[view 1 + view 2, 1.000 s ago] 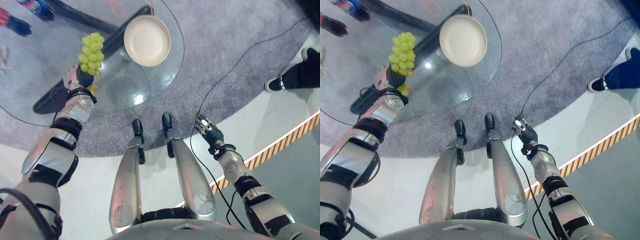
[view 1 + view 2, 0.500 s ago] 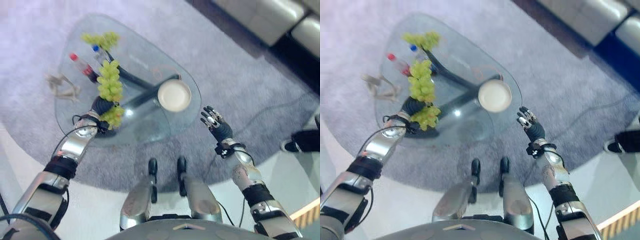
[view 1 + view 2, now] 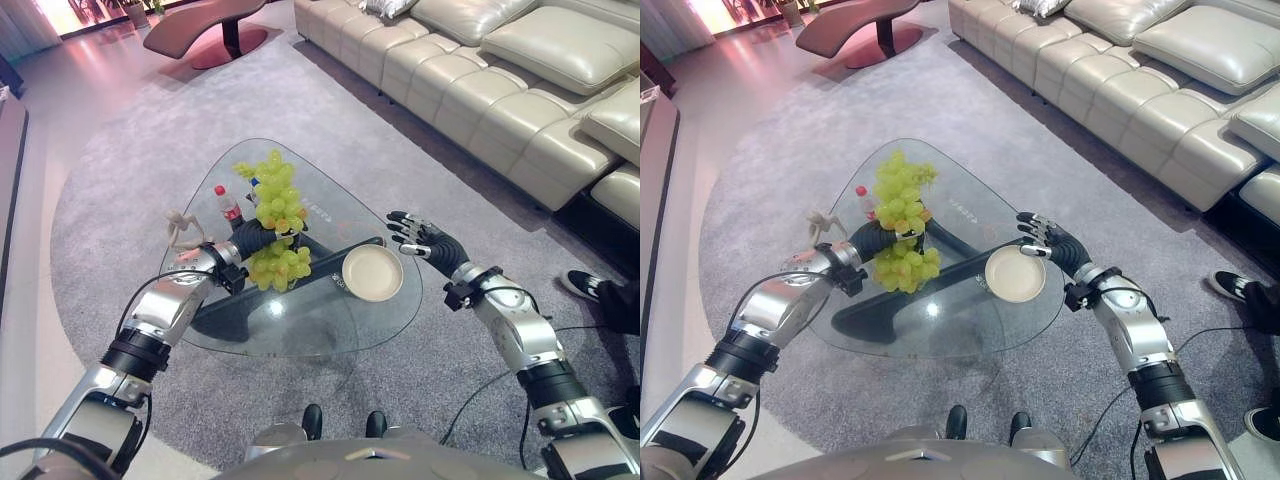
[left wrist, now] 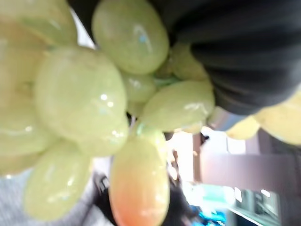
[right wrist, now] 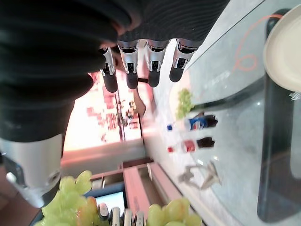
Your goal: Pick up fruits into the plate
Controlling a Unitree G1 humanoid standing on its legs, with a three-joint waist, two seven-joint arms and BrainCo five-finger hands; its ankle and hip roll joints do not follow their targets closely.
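My left hand (image 3: 248, 239) is shut on a big bunch of green grapes (image 3: 274, 200), held up over the glass table (image 3: 300, 340); part of the bunch hangs below the hand. The grapes (image 4: 80, 94) press close against the hand's dark cover (image 4: 244, 56) in the left wrist view. A cream plate (image 3: 372, 274) lies bare on the table's right end. My right hand (image 3: 425, 238) hovers open just right of the plate, its fingers (image 5: 141, 61) straight. A second grape bunch (image 5: 185, 101) lies at the table's far end.
Two small bottles (image 3: 230, 208) and a pale branch-shaped ornament (image 3: 180, 228) stand on the table's far left. A dark curved base shows under the glass. A cream sofa (image 3: 500, 80) runs along the back right. A person's shoe (image 3: 580, 287) rests on the carpet at right.
The camera has tilted up, so the whole picture has shifted. My right hand has risen from beside the legs to the plate's edge. The left hand still holds the grapes.
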